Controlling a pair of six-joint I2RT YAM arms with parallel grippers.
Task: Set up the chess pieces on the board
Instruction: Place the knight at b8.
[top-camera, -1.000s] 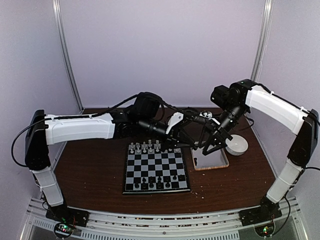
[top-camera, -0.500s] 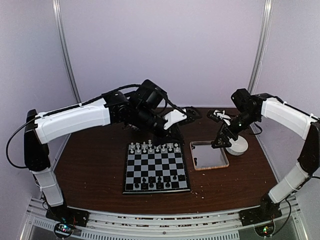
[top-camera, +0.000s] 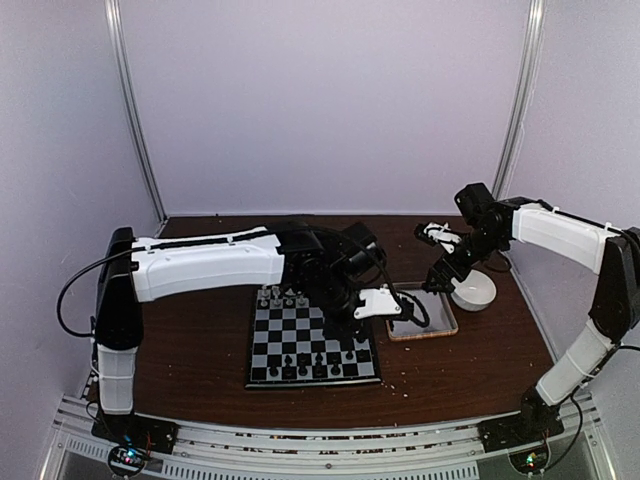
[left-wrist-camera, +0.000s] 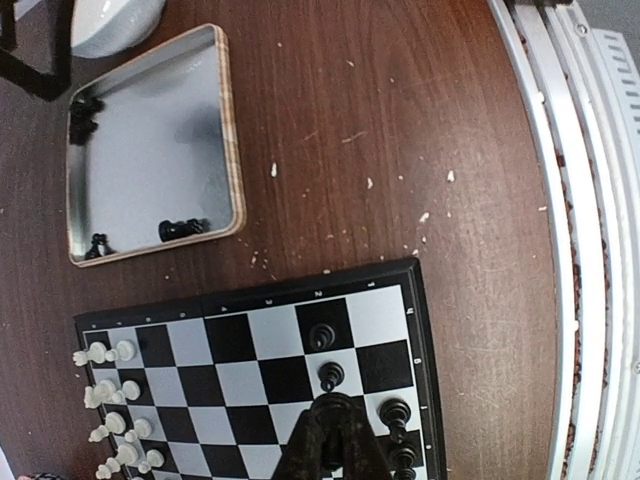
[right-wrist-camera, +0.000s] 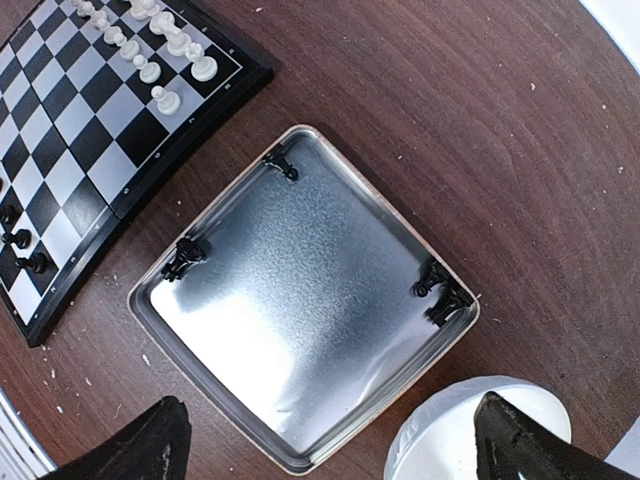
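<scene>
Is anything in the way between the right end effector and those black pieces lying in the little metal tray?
Nothing visible. The right end effector hangs open above the tray, and the black pieces lie uncovered against its walls. The white bowl sits beside the tray, not over it.

Looks like a robotics lab booth to me: plain lilac walls, metal corner posts, and a left arm and right arm bolted to an aluminium rail fronting a dark wooden surface.
</scene>
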